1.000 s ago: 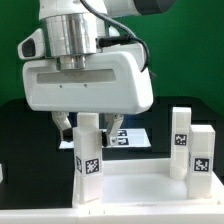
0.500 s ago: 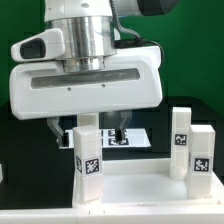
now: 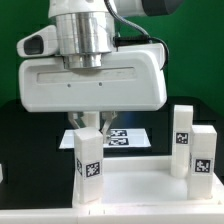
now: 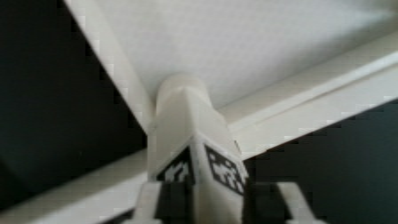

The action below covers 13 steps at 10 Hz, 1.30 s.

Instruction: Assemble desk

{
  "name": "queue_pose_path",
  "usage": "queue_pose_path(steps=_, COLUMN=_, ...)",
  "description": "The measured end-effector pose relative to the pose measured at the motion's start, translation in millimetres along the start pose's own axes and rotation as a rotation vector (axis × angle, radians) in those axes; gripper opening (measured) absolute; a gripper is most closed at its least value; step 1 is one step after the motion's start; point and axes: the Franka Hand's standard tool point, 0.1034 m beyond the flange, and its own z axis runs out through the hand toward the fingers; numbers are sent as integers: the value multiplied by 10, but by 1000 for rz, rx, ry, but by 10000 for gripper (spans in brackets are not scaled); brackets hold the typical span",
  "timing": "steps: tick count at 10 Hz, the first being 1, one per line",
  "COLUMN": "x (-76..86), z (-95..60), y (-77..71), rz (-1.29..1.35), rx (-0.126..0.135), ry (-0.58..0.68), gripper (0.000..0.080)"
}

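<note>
White plastic leg [image 3: 89,158] stands upright at the tabletop [image 3: 135,186] corner on the exterior view's left — gripper [image 3: 90,124] directly above it, fingers clenched on its top. Two more legs [image 3: 181,139] [image 3: 202,155] stand at the right corner.

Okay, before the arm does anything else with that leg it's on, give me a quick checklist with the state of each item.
1. Jaws closed on a leg: ok. The gripper is shut around the top of the near leg.
2. That leg upright: ok, it stands straight at the tabletop corner on the exterior view's left.
3. Leg fully seated in its socket: cannot tell, the rim hides the base.
4. Grip centred on the leg: cannot tell, the wrist view is blurred.
5. Other legs standing: ok, two are upright on the exterior view's right.
6. Marker board clear of the arm: ok, it lies flat behind the tabletop.
</note>
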Motion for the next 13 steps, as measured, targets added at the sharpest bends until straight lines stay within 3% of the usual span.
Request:
queue_pose_path(steps=2, x=-24, z=5, y=-47, rz=358, rx=-2, ry=-4, gripper=18)
queue_pose_path(steps=3, x=-22, z=53, y=-80, rz=566, rx=20, ry=17, gripper=4)
queue_pose_path(steps=4, x=-49, z=73, y=-121, rz=576, rx=21, ry=26, gripper=4)
queue_pose_path(steps=6, x=-37, z=66, y=-102, rz=495, rx=18, ry=27, gripper=2)
queue_pose_path(steps=9, x=-64, z=-4, y=-73, rz=9, rx=0, ry=21, gripper=14)
queue_pose_path(steps=11, x=-39, z=-44, y=-26, rz=-177, rx=-10, ry=23, gripper=352)
queue_pose_path(steps=12, x=-39, z=-38, y=-21, rz=-197, rx=-11, ry=23, gripper=352)
queue_pose_path(steps=13, x=-40, z=-38, y=-22, rz=-288, rx=-13, ry=22, gripper=550)
